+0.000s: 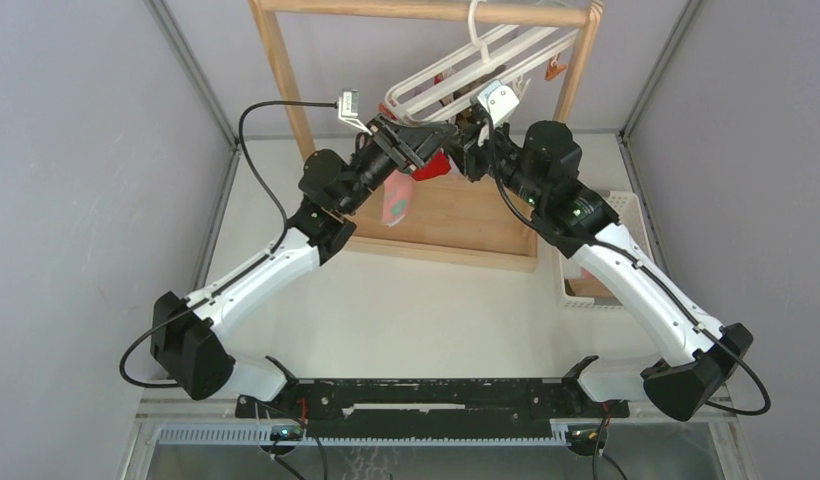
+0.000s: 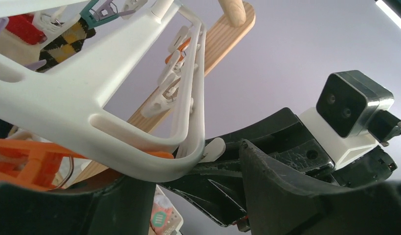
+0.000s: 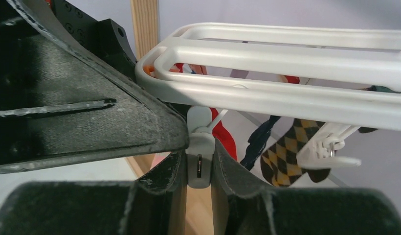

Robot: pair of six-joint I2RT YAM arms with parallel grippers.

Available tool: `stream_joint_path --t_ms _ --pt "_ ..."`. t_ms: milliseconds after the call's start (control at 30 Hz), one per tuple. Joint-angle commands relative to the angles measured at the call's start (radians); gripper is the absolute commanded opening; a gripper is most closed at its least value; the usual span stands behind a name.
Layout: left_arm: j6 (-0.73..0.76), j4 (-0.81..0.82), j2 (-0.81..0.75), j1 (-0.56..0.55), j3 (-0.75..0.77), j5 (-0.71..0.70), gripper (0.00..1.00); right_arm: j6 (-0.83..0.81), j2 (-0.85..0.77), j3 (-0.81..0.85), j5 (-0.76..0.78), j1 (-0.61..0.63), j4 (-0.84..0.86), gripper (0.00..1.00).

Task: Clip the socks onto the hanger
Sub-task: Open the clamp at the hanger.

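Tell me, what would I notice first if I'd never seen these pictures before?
The black-and-white left arm and right arm meet high up at the white plastic drying hanger, hung on the tall wooden rack at the back. Up close, the right gripper pinches a small white plastic clip under the hanger's frame, beside a dangling yellow-and-black diamond-patterned sock and a red sock.

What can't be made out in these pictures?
Left wrist view: the whole pink sock; the left claw's fingers cover part of it.
Right wrist view: anything below the white clip the right claw pinches; fingers block it.
Top view: basket contents; right arm covers most.
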Motion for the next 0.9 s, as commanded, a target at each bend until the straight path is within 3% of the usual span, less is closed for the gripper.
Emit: stream_joint_path --t_ms 0,467,700,800,867 --pt "0.047 0.029 0.021 0.015 0.097 -0.04 0.62 -0.011 -0.024 0.038 -0.12 0.036 -0.076 0.0" --pt "0.095 -0.048 0.069 0.015 0.189 0.046 0.28 -0.01 -0.031 0.042 -0.25 0.006 -0.11 0.0" --pt "0.099 -0.072 0.079 0.015 0.206 0.068 0.05 -0.019 -0.026 0.069 -0.306 -0.014 -0.164 0.0" --pt "0.106 -0.078 0.075 0.015 0.198 0.061 0.08 -0.027 -0.01 0.093 -0.32 -0.018 -0.2 0.0" --pt "0.112 -0.083 0.073 0.015 0.194 0.063 0.27 -0.032 -0.001 0.107 -0.327 -0.018 -0.215 0.0"
